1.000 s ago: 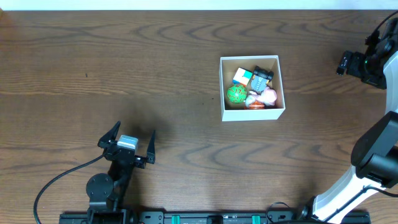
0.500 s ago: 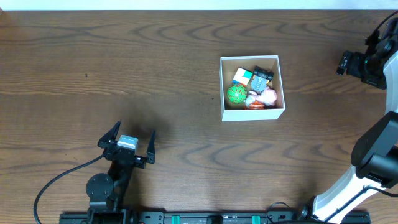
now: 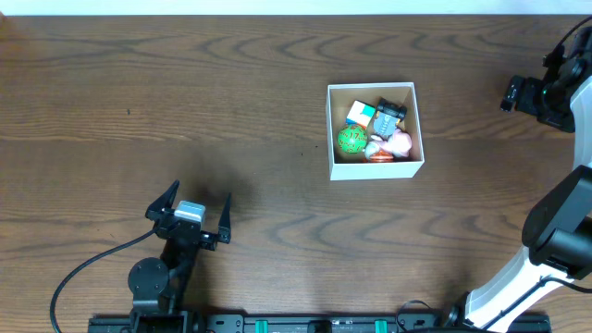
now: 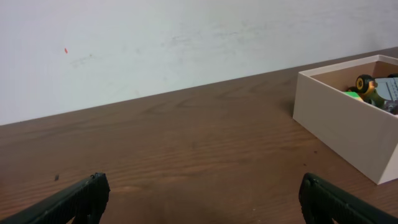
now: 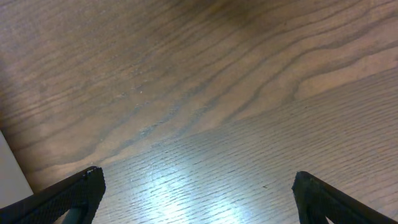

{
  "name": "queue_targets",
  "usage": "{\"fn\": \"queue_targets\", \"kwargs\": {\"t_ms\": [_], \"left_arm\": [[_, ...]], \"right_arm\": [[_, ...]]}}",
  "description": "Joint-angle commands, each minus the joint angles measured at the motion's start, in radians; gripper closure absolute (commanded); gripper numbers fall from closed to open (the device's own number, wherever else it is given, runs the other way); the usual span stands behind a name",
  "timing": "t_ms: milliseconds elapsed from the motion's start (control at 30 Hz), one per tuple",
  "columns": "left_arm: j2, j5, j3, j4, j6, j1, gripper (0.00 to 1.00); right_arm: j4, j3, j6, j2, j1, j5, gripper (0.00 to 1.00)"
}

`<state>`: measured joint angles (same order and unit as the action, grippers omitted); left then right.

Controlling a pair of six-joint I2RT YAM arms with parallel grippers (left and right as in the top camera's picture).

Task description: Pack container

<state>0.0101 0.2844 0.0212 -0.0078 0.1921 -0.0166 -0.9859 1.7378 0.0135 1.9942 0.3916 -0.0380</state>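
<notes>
1. The container (image 3: 377, 168) is set on the right half of the table (image 3: 231, 111), nearer the far edge than the near edge and well short of the right edge.
2. Its open side is turned upward. White walls and a brown inside are seen from overhead.
3. No long axis can be given, as the outline is square. Its sides are laid almost parallel to the table's edges, with only a slight turn.
4. Small toys are held inside it: a green ball (image 3: 351, 140) toward the near left, a pink toy (image 3: 400, 141) toward the near right, a white cube with coloured faces (image 3: 360, 114) at the far left, and a dark toy (image 3: 389, 113) at the far right.
5. The left gripper (image 3: 201, 191) is placed close to the near edge, left of the middle and well apart from the container. Its jaws are spread wide and nothing is held between them.
6. In the left wrist view the container (image 4: 342, 134) is seen ahead and to the right, with one corner turned toward the camera.
7. The right gripper (image 3: 520, 93) is found at the right edge, level with the container and apart from it.
8. In the right wrist view the right gripper (image 5: 198, 186) is seen with its jaws fully parted over bare wood, with nothing gripped.
9. A black cable (image 3: 83, 268) is looped near the left arm's base at the near edge.
</notes>
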Motion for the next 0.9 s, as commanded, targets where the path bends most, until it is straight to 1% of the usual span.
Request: {"fn": "queue_targets", "kwargs": {"t_ms": [0, 200, 367, 500, 667, 867], "left_arm": [[-0.006, 0.011, -0.017, -0.037, 0.017, 0.005, 0.02], [-0.006, 0.011, -0.017, -0.037, 0.017, 0.005, 0.02], [-0.006, 0.011, -0.017, -0.037, 0.017, 0.005, 0.02], [-0.006, 0.011, -0.017, -0.037, 0.017, 0.005, 0.02], [-0.006, 0.011, -0.017, -0.037, 0.017, 0.005, 0.02], [-0.006, 0.011, -0.017, -0.037, 0.017, 0.005, 0.02]], "right_arm": [[-0.001, -0.001, -0.011, 0.007, 0.006, -0.004, 0.01], [-0.001, -0.001, -0.011, -0.006, 0.006, -0.004, 0.01], [0.0, -0.02, -0.011, -0.081, 0.006, -0.004, 0.01], [0.001, -0.095, -0.011, -0.209, 0.006, -0.004, 0.01], [0.002, -0.254, -0.011, -0.44, -0.007, -0.004, 0.01], [0.001, -0.381, -0.011, -0.707, -0.111, -0.004, 0.01]]}}
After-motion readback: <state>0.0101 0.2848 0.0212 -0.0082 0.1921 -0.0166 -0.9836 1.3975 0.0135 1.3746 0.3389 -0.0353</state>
